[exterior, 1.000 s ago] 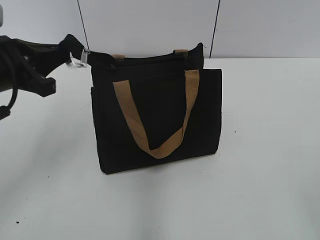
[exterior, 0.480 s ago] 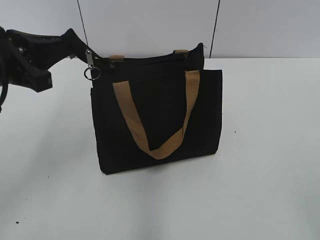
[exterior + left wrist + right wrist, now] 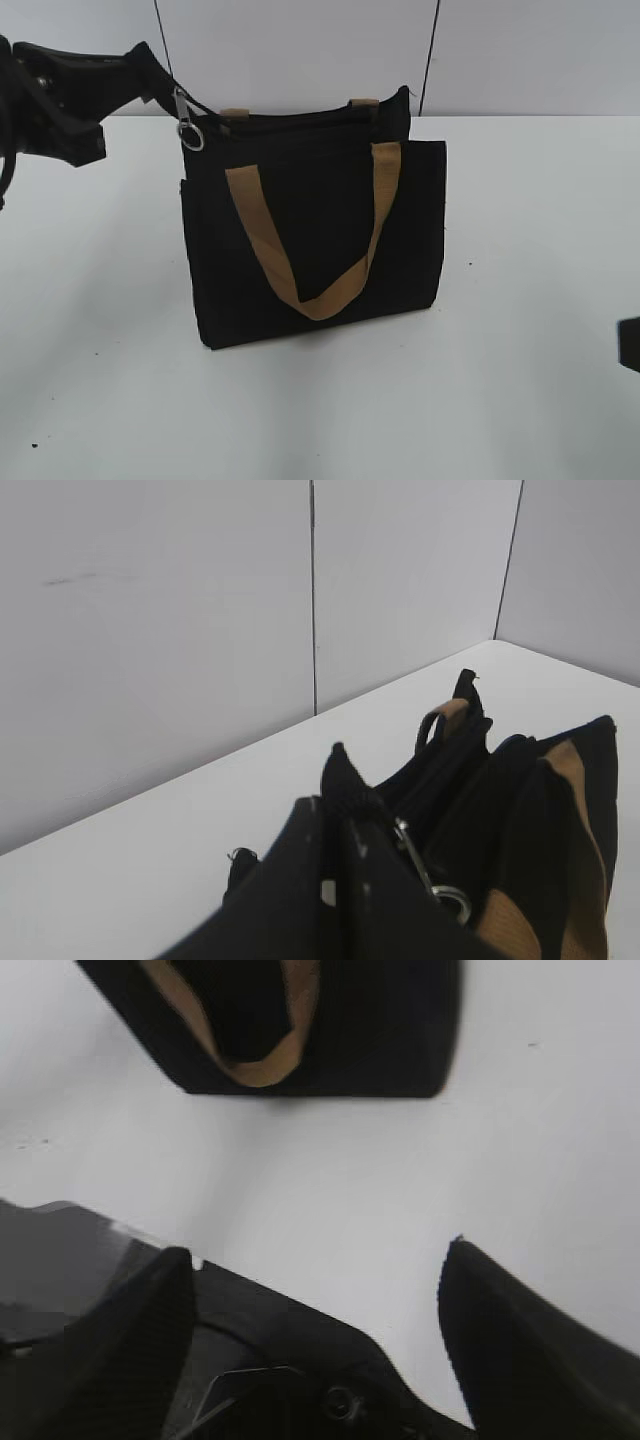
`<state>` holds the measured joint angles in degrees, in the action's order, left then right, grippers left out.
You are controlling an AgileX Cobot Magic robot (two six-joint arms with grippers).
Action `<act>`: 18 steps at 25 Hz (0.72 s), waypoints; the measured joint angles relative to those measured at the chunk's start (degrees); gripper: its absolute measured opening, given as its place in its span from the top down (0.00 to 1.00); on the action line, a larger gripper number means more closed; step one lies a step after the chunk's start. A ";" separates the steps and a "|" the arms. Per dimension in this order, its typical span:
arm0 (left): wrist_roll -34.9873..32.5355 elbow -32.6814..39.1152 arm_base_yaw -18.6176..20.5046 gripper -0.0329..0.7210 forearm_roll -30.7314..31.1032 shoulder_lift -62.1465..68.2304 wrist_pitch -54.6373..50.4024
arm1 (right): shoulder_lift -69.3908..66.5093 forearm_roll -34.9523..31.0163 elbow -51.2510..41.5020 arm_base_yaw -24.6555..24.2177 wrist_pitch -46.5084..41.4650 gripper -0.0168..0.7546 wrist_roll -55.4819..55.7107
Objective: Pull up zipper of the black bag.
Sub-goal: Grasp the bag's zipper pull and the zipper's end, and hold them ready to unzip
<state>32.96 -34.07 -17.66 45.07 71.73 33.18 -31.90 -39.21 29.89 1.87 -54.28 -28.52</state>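
Since earlier: left gripper (image 3: pixel 150 85) lifted, pull tab (image 3: pixel 187 122) now dangling. Clamped on zipper (image 3: pixel 440 760) end; line runs right. Right gripper (image 3: pixel 315 1320) agape, well apart from black bag (image 3: pixel 315 235).

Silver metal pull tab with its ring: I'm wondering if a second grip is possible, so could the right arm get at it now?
Probably not right away: the right end effector hovers open over bare table, apart from the boxy black fabric bag; the tab hangs at the far corner.
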 joint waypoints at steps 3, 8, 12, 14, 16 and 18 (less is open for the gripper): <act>0.00 -0.05 0.00 0.95 0.13 0.00 0.00 | -8.59 -8.21 0.05 0.07 2.42 0.23 -8.51; 0.00 -0.05 0.00 0.95 0.20 0.00 0.00 | -21.53 -11.02 4.77 5.10 6.01 0.23 -14.74; 0.00 -0.05 0.00 0.95 0.25 0.00 0.00 | -29.08 -11.10 12.02 12.90 10.75 0.23 -15.41; 0.06 -0.05 0.00 0.95 0.25 0.00 0.00 | -33.24 -10.30 16.25 17.44 13.44 0.23 -15.54; 0.06 -0.05 0.00 0.95 0.25 0.00 0.00 | -36.78 -9.54 19.09 21.39 15.80 0.23 -15.72; 0.06 -0.05 0.00 0.95 0.25 0.00 0.00 | -40.96 -9.25 22.16 24.85 18.21 0.23 -16.81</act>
<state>33.02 -34.12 -17.66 45.32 71.73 33.18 -72.86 -48.46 52.05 26.72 -36.08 -45.33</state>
